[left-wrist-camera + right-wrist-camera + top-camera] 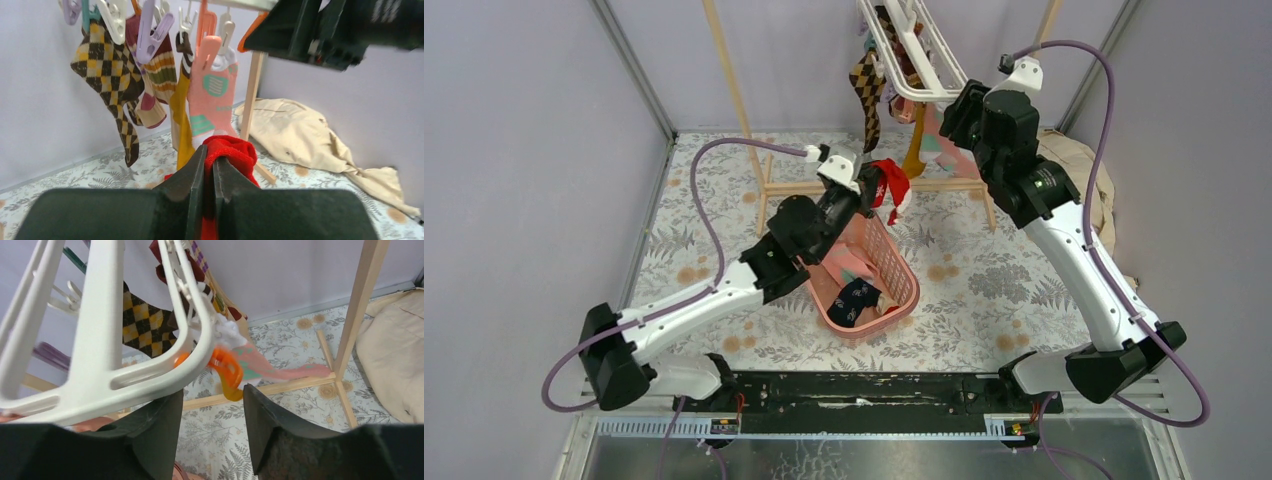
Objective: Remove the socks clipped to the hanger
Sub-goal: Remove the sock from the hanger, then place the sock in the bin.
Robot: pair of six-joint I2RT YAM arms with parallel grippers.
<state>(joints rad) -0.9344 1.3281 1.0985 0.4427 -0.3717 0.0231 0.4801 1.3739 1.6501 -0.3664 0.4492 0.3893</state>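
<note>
The white hanger (913, 62) hangs at the back with socks clipped under it: a brown-tan argyle one (107, 70), a mustard one (182, 117) and a pink-teal one (210, 95). My left gripper (210, 152) is shut on a red sock (235, 150), held over the pink basket's far end, below the hanger. My right gripper (212, 390) is open just under the hanger's rounded corner (100, 340). An orange clip (226, 371) dangles at its fingertips, ungripped; the pink-teal sock (280, 371) hangs from another clip.
A pink basket (902, 275) on the floral table holds a navy sock (856, 298) and others. A beige cloth (1084, 170) lies at the right wall. The wooden rack's legs (734, 90) and base bars stand around the hanger.
</note>
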